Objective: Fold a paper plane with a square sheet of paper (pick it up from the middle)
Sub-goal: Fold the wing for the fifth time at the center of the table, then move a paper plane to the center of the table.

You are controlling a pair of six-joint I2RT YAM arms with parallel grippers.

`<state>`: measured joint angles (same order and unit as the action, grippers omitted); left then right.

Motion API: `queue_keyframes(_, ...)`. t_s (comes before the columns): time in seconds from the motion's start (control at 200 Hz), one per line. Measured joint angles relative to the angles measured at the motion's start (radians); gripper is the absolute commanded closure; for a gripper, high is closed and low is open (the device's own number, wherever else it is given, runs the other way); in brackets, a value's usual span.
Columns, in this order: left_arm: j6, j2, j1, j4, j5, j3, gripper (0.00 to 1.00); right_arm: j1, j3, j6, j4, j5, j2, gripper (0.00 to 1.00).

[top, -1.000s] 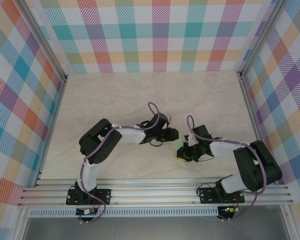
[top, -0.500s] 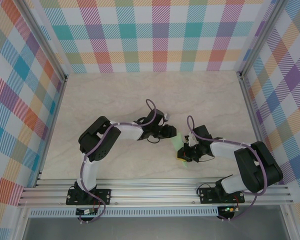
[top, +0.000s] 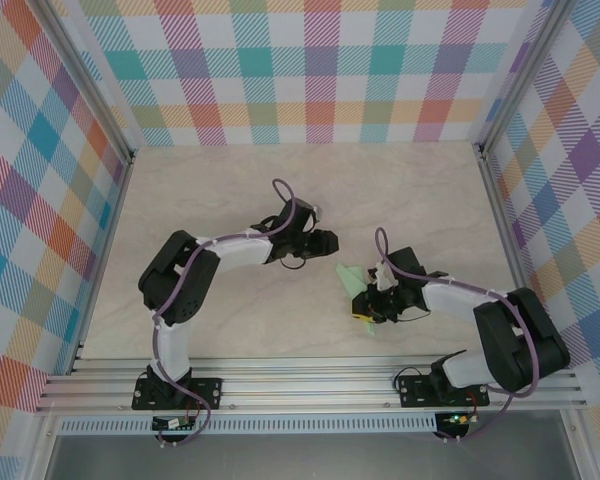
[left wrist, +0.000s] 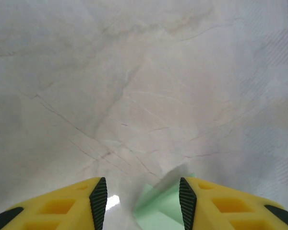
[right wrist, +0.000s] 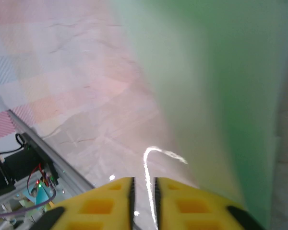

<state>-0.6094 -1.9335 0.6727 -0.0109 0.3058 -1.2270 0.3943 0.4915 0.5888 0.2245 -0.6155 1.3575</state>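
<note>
Setting: We look down on a pale marbled table (top: 210, 200) walled on three sides by bright plaid panels (top: 320, 70). Two black-and-white arms reach in from a metal rail (top: 310, 385) at the near edge.

Left claw, position: The left gripper (top: 327, 240) sits near the middle of the table, pointing to the right. A purple cable (top: 280, 195) loops over its wrist.

Left claw, state: From its wrist camera we see two yellow fingers (left wrist: 57, 211) with black pads standing well apart. Nothing is clamped between them. Bare table lies ahead of the fingers, and a green corner of paper lies low down in the gap on the table surface. This claw is open and holding nothing.

Paper: The mint-green paper (top: 351, 279) lies between the two claws. It is ahead of the left claw and a little to its near side, apart from its fingers. It lies right at the tip of the right claw. From above it looks to us like a narrow folded shape with a pointed end, though it is too small for us to make out the creases.

Right claw, position: The right gripper (top: 366, 310) points left and slightly toward the rail, with its tip at the near end of the paper.

Right claw, state: Its wrist camera shows the yellow fingertips (right wrist: 110, 194) drawn almost together, with only a thin slit between them. The paper rises as a broad, blurred green band ahead and to the right of them. We cannot tell whether an edge of the paper is pinched in that slit or the claw is free.
</note>
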Motion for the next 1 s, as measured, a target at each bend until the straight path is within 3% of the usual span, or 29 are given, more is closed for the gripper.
queue_keyframes(0.115, -0.016, 0.116, 0.019, 0.047, -0.045, 0.003, 0.44, 0.000, 0.053, -0.018, 0.069, 0.037, -0.152, 0.57)
queue_keyframes(0.22, -0.052, 0.212, 0.055, 0.083, -0.106, 0.024, 0.38, -0.005, 0.100, -0.027, 0.150, 0.165, -0.311, 0.49)
queue_keyframes(0.36, -0.117, 0.252, 0.145, 0.145, -0.196, 0.041, 0.36, -0.061, 0.106, -0.019, 0.245, 0.315, -0.403, 0.46)
queue_keyframes(0.485, -0.160, 0.205, 0.237, 0.240, -0.263, 0.018, 0.37, -0.101, 0.077, -0.021, 0.269, 0.335, -0.369, 0.46)
queue_keyframes(0.76, -0.213, 0.050, 0.314, 0.348, -0.304, -0.063, 0.51, -0.101, 0.069, -0.044, 0.292, 0.320, -0.296, 0.42)
queue_keyframes(1.0, -0.237, 0.038, 0.320, 0.375, -0.309, -0.066, 0.80, -0.101, 0.064, -0.071, 0.283, 0.274, -0.254, 0.41)
